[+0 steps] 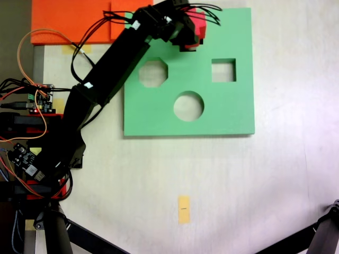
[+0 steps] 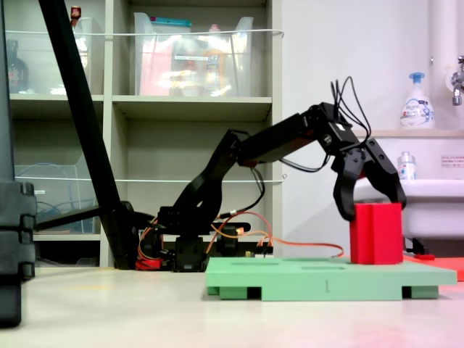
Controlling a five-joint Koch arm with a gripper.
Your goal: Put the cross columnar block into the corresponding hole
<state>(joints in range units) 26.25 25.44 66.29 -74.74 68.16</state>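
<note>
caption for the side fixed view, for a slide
Koch arm's gripper straddling the top of the upright red cross block, which stands on the green foam board.

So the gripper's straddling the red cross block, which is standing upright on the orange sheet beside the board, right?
Not quite. The red cross block stands upright on the green board itself, near its far edge, as the low side fixed view shows; the gripper does straddle its top, jaws spread. The orange sheet lies beyond the board.
</note>
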